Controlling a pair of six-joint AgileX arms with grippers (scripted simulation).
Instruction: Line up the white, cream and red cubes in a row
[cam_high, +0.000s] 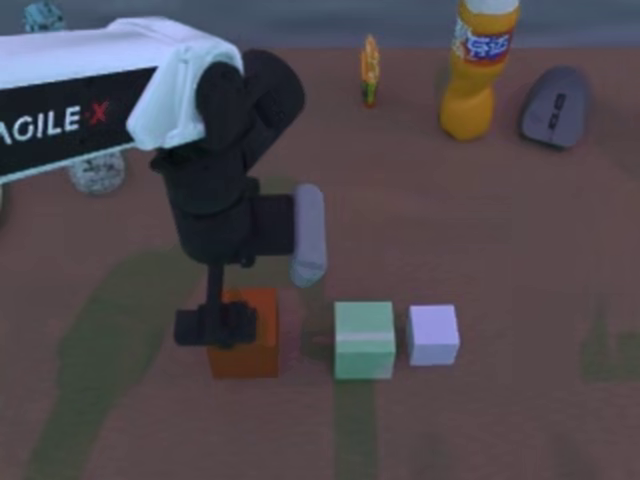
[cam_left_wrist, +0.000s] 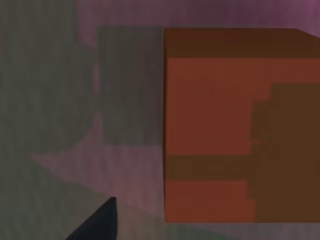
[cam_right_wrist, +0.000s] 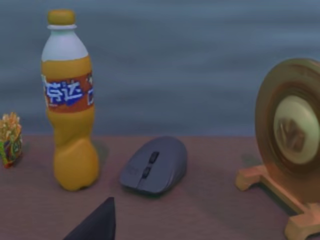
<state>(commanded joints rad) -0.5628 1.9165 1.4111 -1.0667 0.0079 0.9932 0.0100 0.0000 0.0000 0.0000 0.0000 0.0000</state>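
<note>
Left arm: the white-and-black AgileX arm reaches in from the upper left of the top view, down toward the lower middle.
Left gripper (cam_high: 228, 325): black two-finger gripper directly over the red cube, left of centre in the lower half of the top view; whether its jaws are open or gripping the cube cannot be told.
Red cube (cam_high: 258, 345): largest, matte orange-red block, at the left end of the row, partly covered by the gripper; in the left wrist view it fills the right half (cam_left_wrist: 225, 130).
Cream cube (cam_high: 364, 340): mid-sized, matte off-white block, lower centre of the top view, near the red cube with a gap between them.
White cube (cam_high: 433, 334): smallest, matte white block with a lilac tinge, just right of the cream cube, not touching it.
Row: red, cream, white from left to right, roughly in one line.
Right arm: not seen in the top view; only a dark fingertip (cam_right_wrist: 97, 222) shows at the lower edge of its wrist view.
Back of table: orange soda bottle (cam_high: 480, 65) with a blue label, and a grey computer mouse (cam_high: 555, 105), both upper right.
Table (cam_high: 520, 260): brown surface.
</note>
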